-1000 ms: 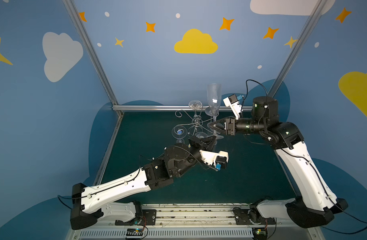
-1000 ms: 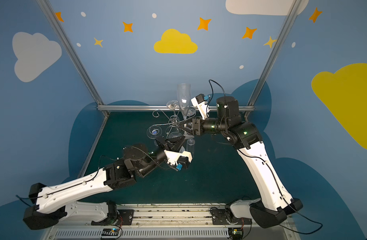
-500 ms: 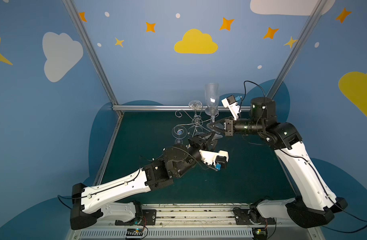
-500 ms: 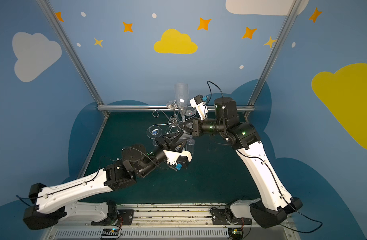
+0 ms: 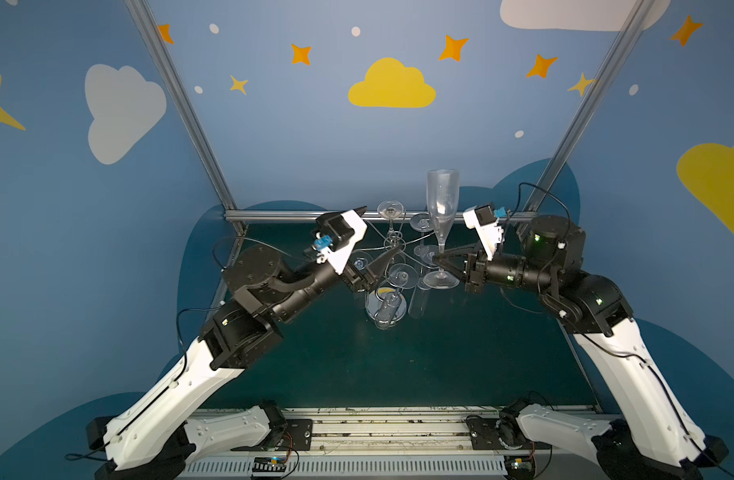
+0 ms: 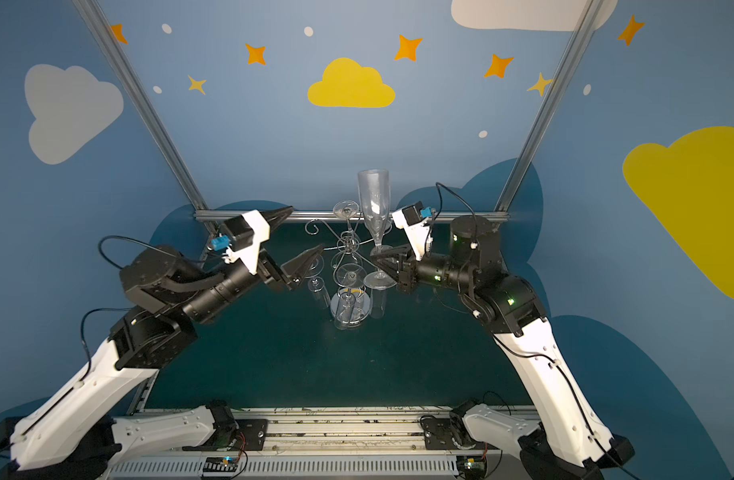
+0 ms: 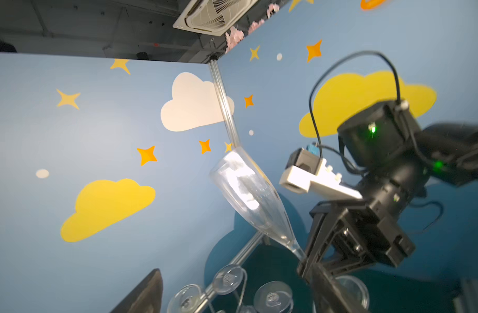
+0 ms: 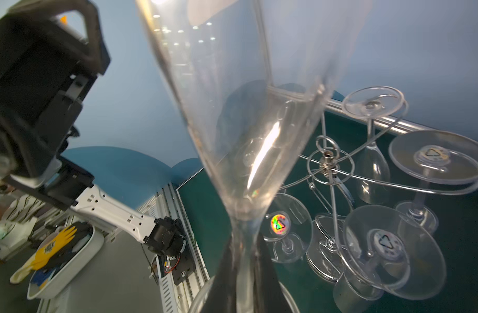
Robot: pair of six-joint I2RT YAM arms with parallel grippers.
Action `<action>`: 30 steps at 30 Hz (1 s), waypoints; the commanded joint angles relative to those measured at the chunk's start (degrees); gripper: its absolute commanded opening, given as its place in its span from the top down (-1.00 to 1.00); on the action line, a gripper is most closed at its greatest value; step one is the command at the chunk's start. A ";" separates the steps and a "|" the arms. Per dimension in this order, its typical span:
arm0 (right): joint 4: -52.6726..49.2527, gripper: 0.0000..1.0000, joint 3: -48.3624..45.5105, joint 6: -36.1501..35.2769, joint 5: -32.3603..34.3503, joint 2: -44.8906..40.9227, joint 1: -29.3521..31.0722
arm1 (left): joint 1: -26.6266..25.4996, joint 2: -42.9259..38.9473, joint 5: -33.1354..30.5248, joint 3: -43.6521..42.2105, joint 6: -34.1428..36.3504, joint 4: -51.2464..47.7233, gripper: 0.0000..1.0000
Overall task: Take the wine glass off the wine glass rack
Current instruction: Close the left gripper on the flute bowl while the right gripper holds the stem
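Right gripper: jaws pinched tight on the thin stem of the wine glass, a tall clear flute. It's standing upright, bowl up, with its round foot just below the jaws. It hangs in the air just beside the wine glass rack, on the rack's right in both top views, and its rim is higher than anything on the rack. Left gripper: jaws spread wide and holding nothing, up at the rack's left side. More clear glasses hang upside down from the curled wire arms. The rack's shiny round base sits on the dark green table.
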 commanded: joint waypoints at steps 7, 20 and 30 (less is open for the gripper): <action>11.42 1.00 -8.77 -1.35 -1.95 -5.28 7.31 | 4.80 5.67 21.89 3.44 -25.98 1.08 -0.72; 15.41 1.00 -14.10 -0.29 4.29 -6.51 15.43 | 6.65 11.99 33.05 5.38 -38.49 6.33 -0.73; 17.82 1.00 -16.49 0.69 7.45 -7.56 16.23 | 6.75 12.70 34.40 4.46 -39.80 7.34 -0.52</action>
